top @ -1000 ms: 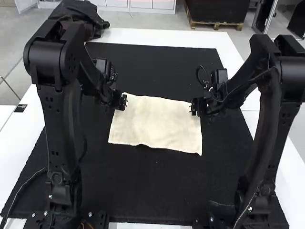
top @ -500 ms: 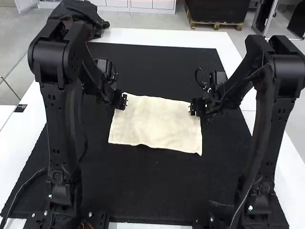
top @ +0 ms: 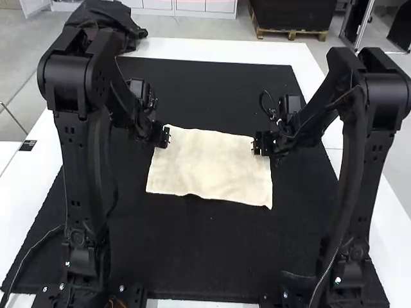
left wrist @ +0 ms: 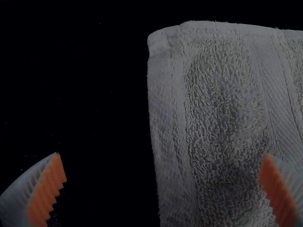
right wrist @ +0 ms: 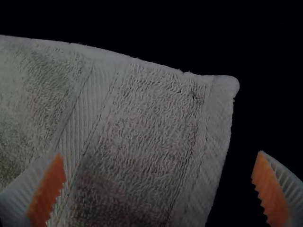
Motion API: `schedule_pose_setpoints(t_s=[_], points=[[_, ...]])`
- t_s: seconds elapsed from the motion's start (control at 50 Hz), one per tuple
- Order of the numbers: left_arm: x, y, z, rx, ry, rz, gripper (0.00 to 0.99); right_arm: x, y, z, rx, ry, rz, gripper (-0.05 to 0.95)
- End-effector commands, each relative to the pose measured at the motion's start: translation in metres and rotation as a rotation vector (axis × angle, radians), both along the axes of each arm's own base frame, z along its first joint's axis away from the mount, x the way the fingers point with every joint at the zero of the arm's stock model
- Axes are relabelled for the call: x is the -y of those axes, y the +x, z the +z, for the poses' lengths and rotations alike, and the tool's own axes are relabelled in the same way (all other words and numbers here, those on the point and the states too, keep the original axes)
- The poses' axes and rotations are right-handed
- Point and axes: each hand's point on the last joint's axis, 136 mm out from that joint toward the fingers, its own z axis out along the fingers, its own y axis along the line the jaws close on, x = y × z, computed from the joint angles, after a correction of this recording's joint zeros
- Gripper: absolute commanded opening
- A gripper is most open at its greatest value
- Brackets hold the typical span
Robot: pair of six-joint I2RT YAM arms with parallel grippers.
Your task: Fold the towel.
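The left gripper (left wrist: 162, 154) has its jaws wide apart, one pad (left wrist: 47, 194) beyond the towel's side edge, over the mat, the other over the cloth, with nothing between them pinched. The right gripper (right wrist: 160, 154) is the same at the other end: jaws well apart, one finger out past the side edge, the other above the terry. Both sit by the far corners of the towel (top: 209, 165), one at each.

The towel lies spread on the black mat (top: 212, 250), between the two arms, roughly oblong, its near edge a little wavy and its near right corner drawn out to a point. In the dim wrist views its hems and woven bands look fairly flat, though I can't fairly say whether it is one layer or already doubled.

So the grippers are in place at the corners, but no grip is made and no fold is under way. What is left, I judge, is to close on both far corners, lift them together, bring them over to the near edge, let go, and then make any further fold.

The towel rests straight on the mat, in no container. At the white table's (top: 212, 50) far left is a dark bundle (top: 106, 25), perhaps a bag; what it holds I cannot tell
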Motion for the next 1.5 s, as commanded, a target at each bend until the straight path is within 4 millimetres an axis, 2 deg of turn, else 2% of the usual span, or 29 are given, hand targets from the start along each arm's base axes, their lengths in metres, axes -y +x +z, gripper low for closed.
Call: schedule_pose_setpoints(t_s=[0.0,0.28,0.4,0.52,0.54,0.58,0.6,0.62,0.66,0.68,0.7,0.94,1.16,1.22,1.24,1.3,1.34,1.48], points=[[-0.004,0.007,0.002,0.014,0.013,0.001,0.956,-0.003,0.003,-0.007,-0.007,-0.013,0.006,0.91],[-0.005,0.006,-0.004,0.002,0.021,0.006,0.951,-0.004,-0.001,-0.011,-0.016,-0.019,0.014,0.91],[-0.005,0.004,-0.009,-0.011,0.022,0.003,0.903,-0.003,-0.001,-0.012,-0.019,-0.018,0.014,0.91],[-0.005,0.001,-0.013,-0.023,0.028,-0.004,0.898,-0.004,-0.003,-0.013,-0.022,-0.016,0.017,0.90],[-0.005,0.000,-0.014,-0.026,0.028,-0.005,0.841,-0.005,-0.003,-0.014,-0.025,-0.016,0.021,0.86],[-0.005,0.000,-0.014,-0.026,0.028,-0.005,0.666,-0.006,-0.005,-0.016,-0.031,-0.017,0.029,0.67],[-0.005,-0.001,-0.015,-0.025,0.029,-0.006,0.549,-0.007,-0.006,-0.017,-0.030,-0.019,0.038,0.53],[-0.005,-0.002,-0.016,-0.025,0.029,-0.006,0.438,-0.009,-0.007,-0.018,-0.030,-0.018,0.053,0.30],[-0.005,-0.002,-0.017,-0.019,0.029,-0.005,0.192,-0.010,-0.008,-0.018,-0.023,-0.016,0.065,0.01],[-0.005,-0.002,-0.016,-0.011,0.031,-0.008,0.067,-0.010,-0.006,-0.016,-0.011,-0.013,0.062,-0.02],[-0.005,-0.002,-0.016,-0.005,0.034,-0.012,0.015,-0.009,-0.006,-0.017,-0.007,-0.012,0.060,-0.02],[-0.001,-0.002,-0.009,0.023,0.016,-0.043,0.023,-0.007,-0.012,-0.022,-0.021,-0.012,0.056,-0.02],[-0.002,0.008,0.013,0.085,0.005,-0.037,0.030,-0.007,-0.013,-0.021,-0.024,0.006,0.054,-0.02],[-0.002,0.010,0.018,0.093,-0.001,-0.030,0.154,-0.007,-0.016,-0.023,-0.030,0.007,0.055,-0.02],[-0.002,0.010,0.018,0.093,-0.002,-0.029,0.159,-0.007,-0.016,-0.023,-0.030,0.008,0.056,-0.02],[-0.002,0.010,0.019,0.093,-0.002,-0.029,0.151,-0.008,-0.018,-0.025,-0.035,0.011,0.058,-0.02],[-0.003,0.009,0.018,0.090,-0.003,-0.029,0.021,-0.008,-0.019,-0.024,-0.035,0.011,0.058,-0.02],[-0.005,0.007,0.021,0.096,-0.003,-0.028,0.026,-0.008,-0.019,-0.021,-0.030,0.014,0.058,-0.02]])
